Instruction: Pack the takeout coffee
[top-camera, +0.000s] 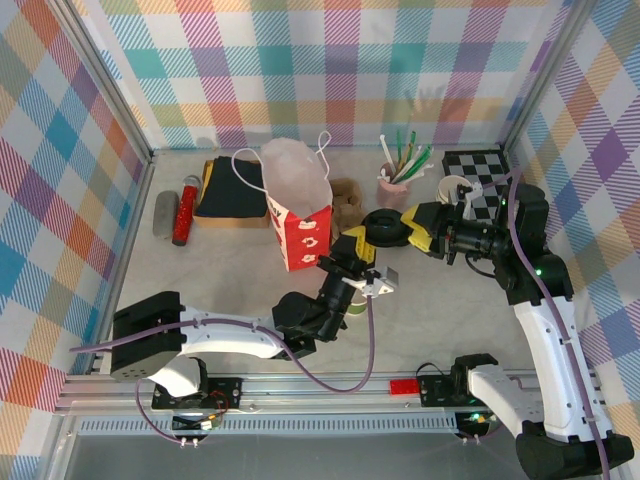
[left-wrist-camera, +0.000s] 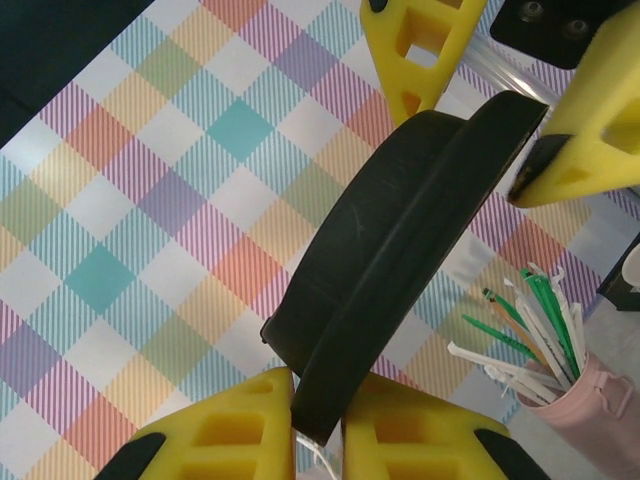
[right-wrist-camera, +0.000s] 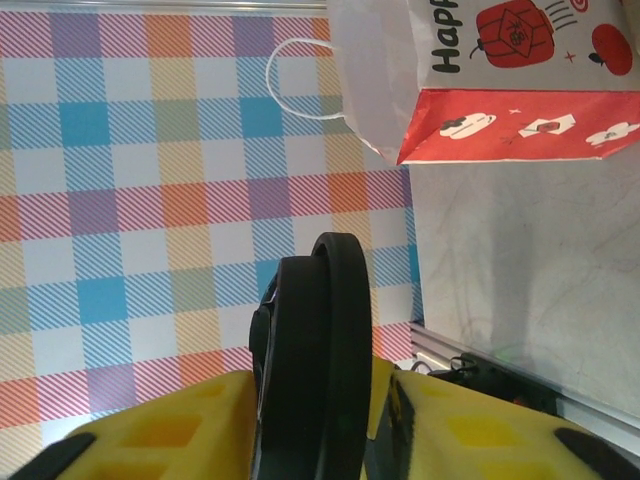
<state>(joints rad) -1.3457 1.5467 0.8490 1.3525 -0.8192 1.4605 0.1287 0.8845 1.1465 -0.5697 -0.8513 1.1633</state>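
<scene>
Red-and-white paper bag (top-camera: 300, 205) stands upright mid-table (top-camera: 220, 270). Just right of it, left claw (top-camera: 356, 242) is closed on the edge of the takeout coffee's black lid (top-camera: 383, 222), which is held tilted in the air. A cup (top-camera: 355, 308) sits partly hidden under the left wrist. Right claw (top-camera: 405, 232) straddles the lid's opposite side with one finger on the rim; cannot tell if it is clamped. Pink cup of straws (top-camera: 395, 185) stands behind.
</scene>
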